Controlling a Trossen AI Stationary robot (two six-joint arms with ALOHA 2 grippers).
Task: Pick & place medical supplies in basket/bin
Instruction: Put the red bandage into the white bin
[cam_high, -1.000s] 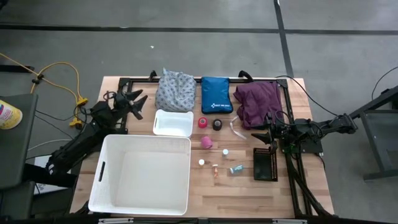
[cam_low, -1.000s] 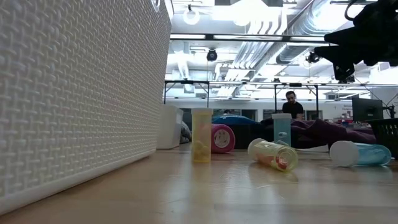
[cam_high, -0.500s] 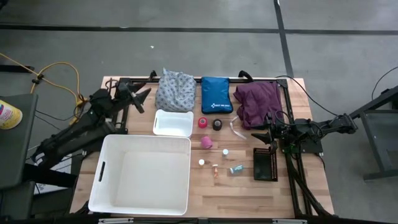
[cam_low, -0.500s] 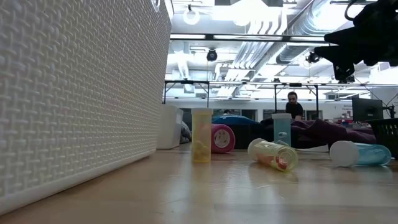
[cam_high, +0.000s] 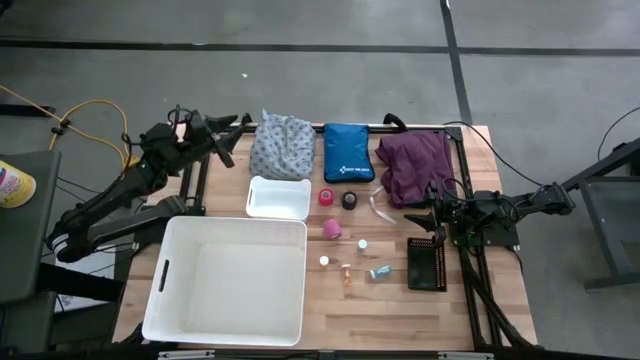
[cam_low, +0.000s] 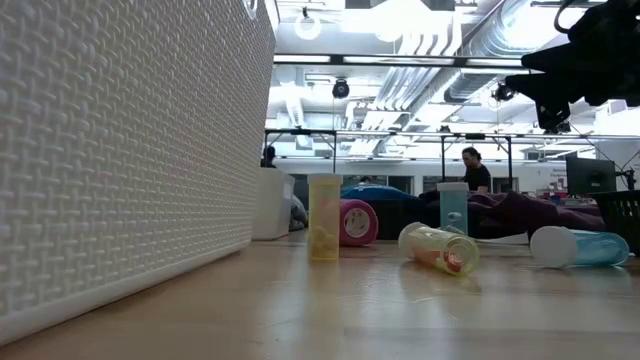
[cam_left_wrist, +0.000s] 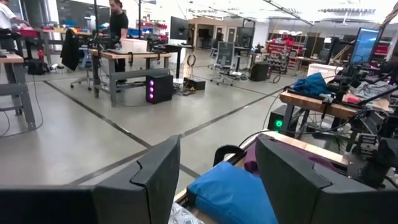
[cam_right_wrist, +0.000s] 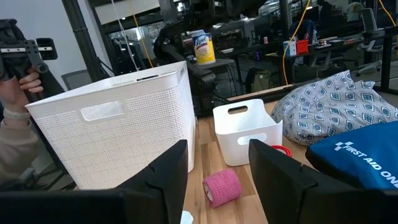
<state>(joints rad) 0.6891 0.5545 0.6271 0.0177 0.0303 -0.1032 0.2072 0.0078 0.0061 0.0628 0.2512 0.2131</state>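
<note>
Swinging up toward the upper left of the high view since a second ago, the left gripper (cam_high: 228, 140) now hangs just left of the grey-white patterned cloth (cam_high: 283, 145), its jaws parted with nothing between them, seemingly lining up on that cloth. At right of frame the right gripper (cam_high: 425, 212) waits, jaws likewise parted and empty, below the purple cloth (cam_high: 415, 163). At centre lie 1 red and 1 pink tape roll (cam_high: 331, 229), 1 black tape roll (cam_high: 349, 200) and the vials (cam_high: 324, 261), all outside the large white basket (cam_high: 170, 265) at lower left.
</note>
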